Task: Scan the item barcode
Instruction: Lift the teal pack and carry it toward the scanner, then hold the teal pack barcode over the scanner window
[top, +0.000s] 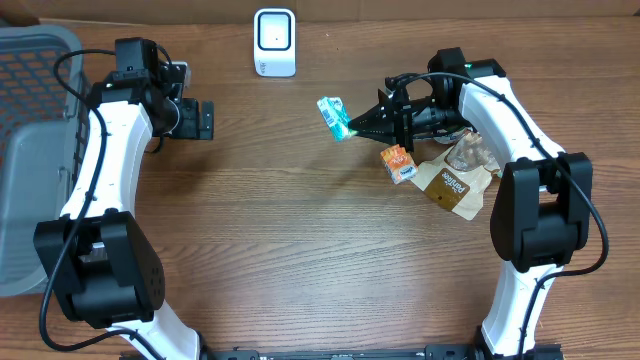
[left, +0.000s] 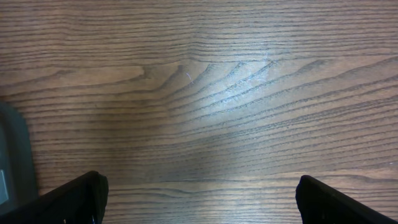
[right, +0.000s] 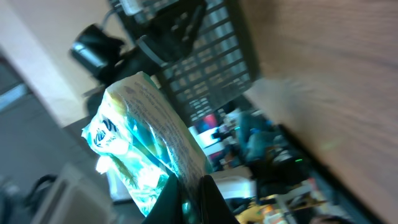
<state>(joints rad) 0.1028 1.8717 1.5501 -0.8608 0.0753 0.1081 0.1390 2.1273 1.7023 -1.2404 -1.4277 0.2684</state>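
From the overhead camera I see the right claw (top: 352, 126) closed firmly on the edge of a small green packet (top: 334, 114), a little right of the middle, in the upper half of the frame. The white scanner (top: 274, 42) stands at the top centre, up and to the left of the packet and apart from it. Just to the lower right of this claw, an orange packet (top: 398, 163) and a brown pouch (top: 452, 188) lie on the desk (top: 300, 250). The left claw (top: 205, 120) is in the upper left, near the grey basket (top: 30, 100) at the left edge.

In the left wrist view, the two dark fingers (left: 74, 199) sit in the bottom corners, fully apart. Only bare wood shows between them, so this claw holds nothing.

The right wrist view is strongly tilted. The green packet fills the lower left part, pinched at its lower end by the fingers (right: 211, 199) at the bottom centre. Its print is blurred and I cannot find a barcode. A dark grid of the basket is in the upper centre, and desk wood is on the right.
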